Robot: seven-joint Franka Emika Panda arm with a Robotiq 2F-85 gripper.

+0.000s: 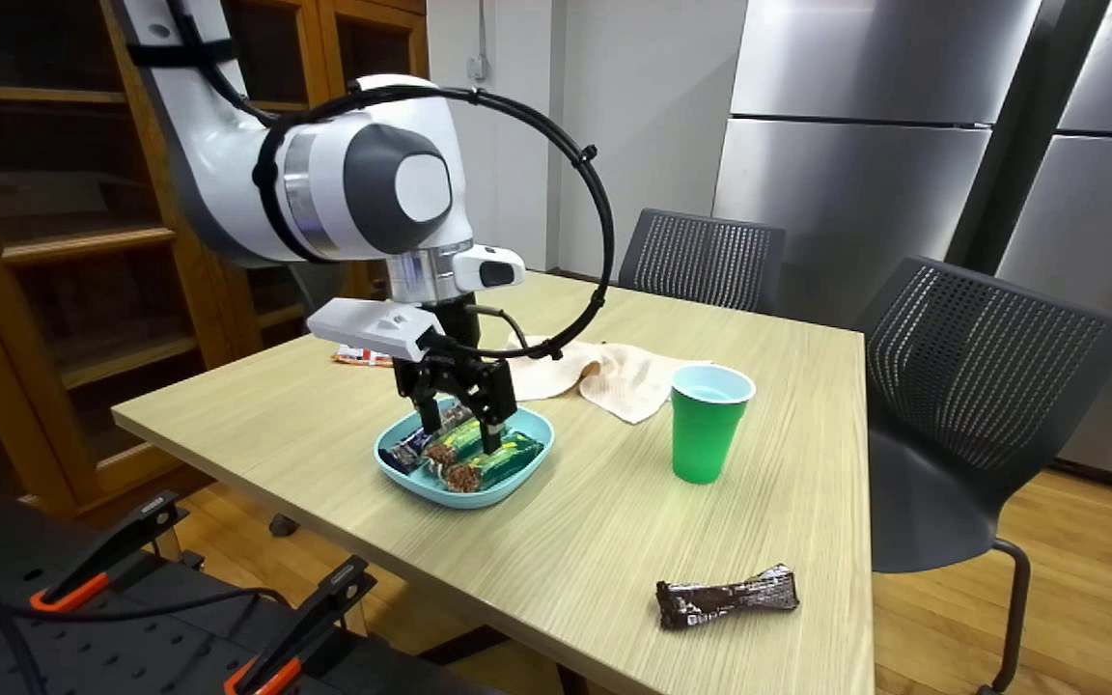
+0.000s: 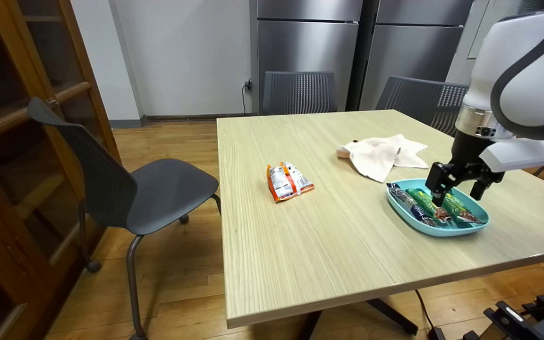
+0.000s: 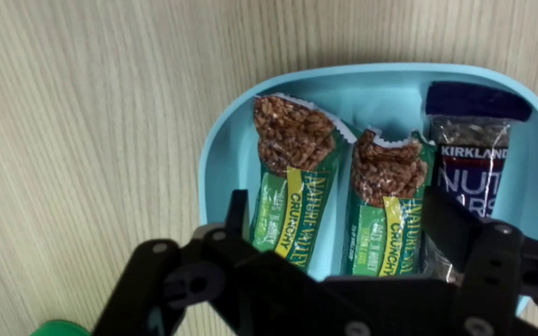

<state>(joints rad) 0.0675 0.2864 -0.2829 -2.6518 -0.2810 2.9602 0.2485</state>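
Observation:
My gripper (image 1: 460,428) is open and points down over a light blue tray (image 1: 464,501). It also shows in an exterior view (image 2: 457,194). In the wrist view my open fingers (image 3: 337,205) span two green granola bars. One green bar (image 3: 292,212) lies by the left finger, the other (image 3: 388,228) beside the right finger. A dark blue nut bar (image 3: 472,158) lies at the tray's right side, partly hidden by the right finger. Nothing is held between the fingers. Whether the fingertips touch any wrapper, I cannot tell. The bars' lower ends are hidden by the gripper.
A green cup (image 1: 706,430) stands beside the tray. A brown wrapped bar (image 1: 725,597) lies near the table's edge. A crumpled pale cloth (image 2: 380,156) lies behind the tray. An orange and white snack bag (image 2: 288,182) is farther along the table. Chairs (image 1: 971,415) surround the table.

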